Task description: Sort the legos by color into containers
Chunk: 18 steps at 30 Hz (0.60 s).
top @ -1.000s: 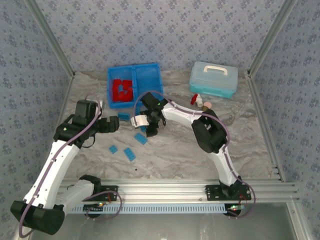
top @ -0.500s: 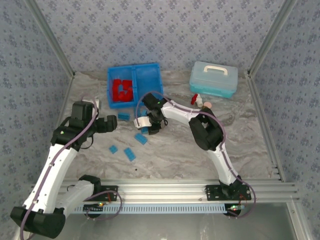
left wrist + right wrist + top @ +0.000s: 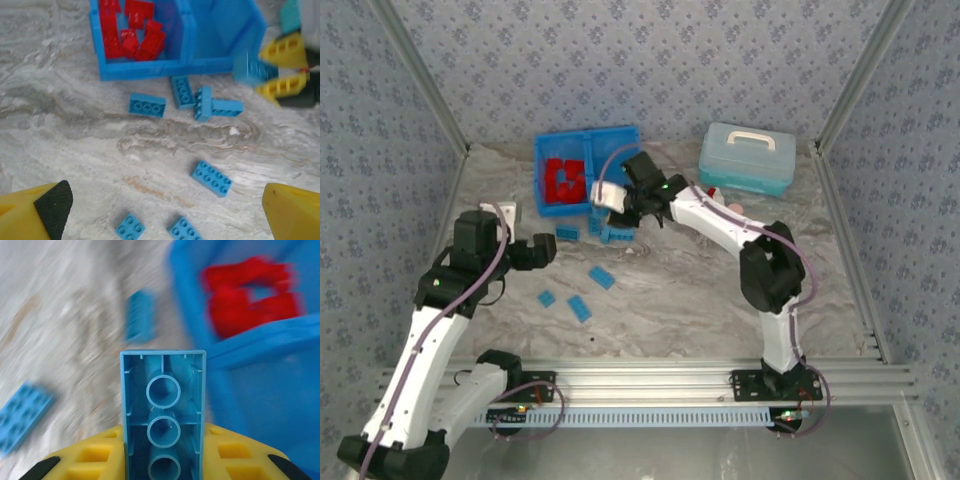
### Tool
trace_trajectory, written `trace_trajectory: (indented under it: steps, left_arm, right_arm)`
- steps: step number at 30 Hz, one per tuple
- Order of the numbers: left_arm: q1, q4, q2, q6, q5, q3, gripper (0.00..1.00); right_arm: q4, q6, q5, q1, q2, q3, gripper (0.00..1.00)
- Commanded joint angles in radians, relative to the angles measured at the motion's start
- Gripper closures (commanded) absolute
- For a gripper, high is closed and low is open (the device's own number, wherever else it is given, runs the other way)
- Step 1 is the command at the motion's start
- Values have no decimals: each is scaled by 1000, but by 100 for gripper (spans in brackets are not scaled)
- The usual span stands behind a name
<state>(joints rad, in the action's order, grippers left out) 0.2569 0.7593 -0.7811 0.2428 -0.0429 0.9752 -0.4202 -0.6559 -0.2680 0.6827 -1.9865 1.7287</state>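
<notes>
Legos (image 3: 211, 178), light blue, lie loose on the tabletop (image 3: 75, 140) at lower centre, between the left fingers (image 3: 20, 212), spread wide and empty. The right fingers (image 3: 95, 460) pinch one blue brick (image 3: 162, 410) at bottom centre; beyond, upper right, red legos (image 3: 250, 295) sit in the tray (image 3: 260, 345).

The marbled grey table (image 3: 680, 300) is boxed in by walls (image 3: 650, 60) papered in blue-grey floral print, framed with aluminium posts (image 3: 425, 85), evenly lit.
</notes>
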Motion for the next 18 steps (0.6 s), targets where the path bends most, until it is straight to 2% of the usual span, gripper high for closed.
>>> trace_trajectory:
  steps: [1,3,6,8,10,15,18]
  left_arm:
    - [-5,-67,26,-22,-89,-13,1]
    - [-4,-67,17,-20,-120,-7,1]
    - [-5,-66,18,-26,-123,-10,1]
    - [-4,-63,18,-29,-110,-14,1]
    - [-4,-61,16,-28,-101,-12,1]
    - [-3,-55,-4,-26,-104,-7,1]
    - [-4,-56,-3,-26,-103,-8,1]
  right_arm:
    - [174,312,155,-24,-47,59,72]
    - [90,396,256,-39,-146,212,72]
    - [-117,530,336,-67,-332,519,73]
    - [-256,566,374,-71,-455,735,73]
    - [-324,567,389,-71,-547,882,73]
    - [-262,597,386,-71,-592,872,71]
    - [-249,599,367,-62,-612,871,67]
